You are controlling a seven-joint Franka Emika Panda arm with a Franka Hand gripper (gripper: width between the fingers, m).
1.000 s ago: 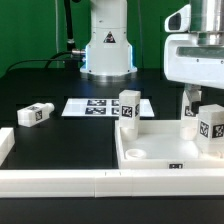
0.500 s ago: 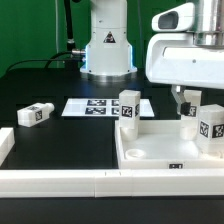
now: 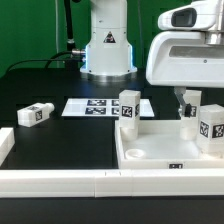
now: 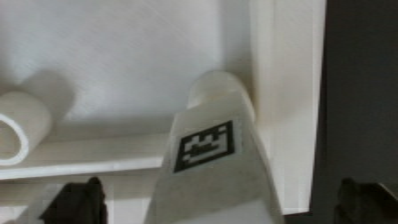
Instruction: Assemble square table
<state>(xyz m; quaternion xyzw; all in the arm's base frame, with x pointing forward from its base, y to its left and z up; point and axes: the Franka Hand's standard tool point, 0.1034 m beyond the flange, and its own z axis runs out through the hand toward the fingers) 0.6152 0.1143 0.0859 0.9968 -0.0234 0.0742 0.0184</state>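
**Exterior view.** The arm's white wrist housing (image 3: 190, 55) fills the upper part on the exterior view's right and is cut off by the frame. It reaches straight down over the near right corner of the square panel (image 3: 150, 168). The gripper (image 3: 184, 103) hangs below it with its fingers pointing down, largely hidden, so its spread is hard to read here.

The panel lies flat, rim up, at the near edge of the table (image 3: 70, 140), against the front border rail (image 3: 60, 184). Three posts stand upright on it with their long axes vertical:
- the far-left leg post (image 3: 130, 107)
- the far-right leg post (image 3: 193, 101), just beside the gripper
- the right-edge leg post (image 3: 212, 126), partly cut off

The lying leg post (image 3: 35, 114) rests on its side near the table's left edge, well apart from the panel. The marker board (image 3: 95, 106) lies between them.

**Wrist view.** The two dark fingertips (image 4: 80, 200) stand wide apart, with a tagged leg post (image 4: 214, 150) between them. There is a gap on each side, so the pincer is open and holds nothing. The post's long axis runs toward the camera. Behind it is the panel's floor (image 4: 125, 50). A round white tube (image 4: 22, 120) is cut off at the frame edge, and I cannot tell whether it is a socket or a post.
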